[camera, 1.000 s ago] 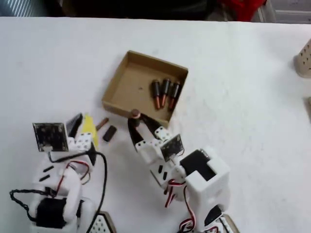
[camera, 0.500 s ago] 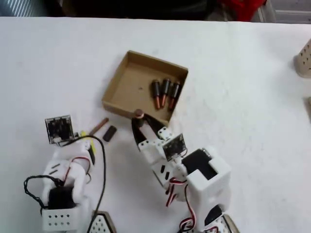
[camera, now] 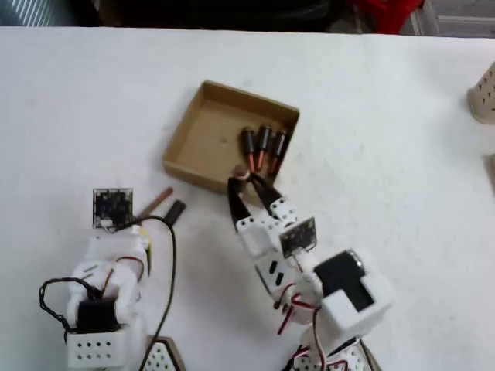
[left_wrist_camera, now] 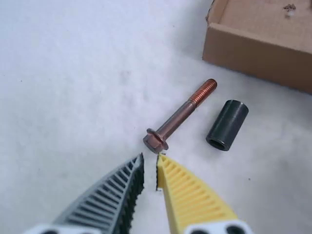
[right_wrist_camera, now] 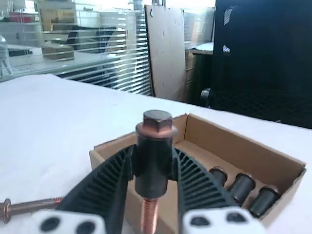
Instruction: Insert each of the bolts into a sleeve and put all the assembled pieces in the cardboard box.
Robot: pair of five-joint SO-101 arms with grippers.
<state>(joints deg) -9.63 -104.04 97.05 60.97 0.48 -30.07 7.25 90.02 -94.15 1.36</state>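
Observation:
The cardboard box (camera: 207,131) holds three assembled pieces (camera: 263,148) along its right side. My right gripper (camera: 246,180) is at the box's near wall, shut on a black sleeve with a copper bolt through it (right_wrist_camera: 154,158), held upright with the head on top. A loose copper bolt (left_wrist_camera: 180,116) and a loose black sleeve (left_wrist_camera: 227,125) lie side by side on the table just outside the box's near-left corner. My left gripper (left_wrist_camera: 150,158) is just short of the bolt's head, its grey and yellow fingers shut on nothing.
White table all round. A pale perforated object (camera: 484,94) stands at the far right edge. The box wall (left_wrist_camera: 253,46) is close beyond the loose sleeve. Open table lies left of the box.
My left arm has drawn back from the loose bolt and sleeve. My right gripper has carried its assembled piece right and forward to the box's near wall.

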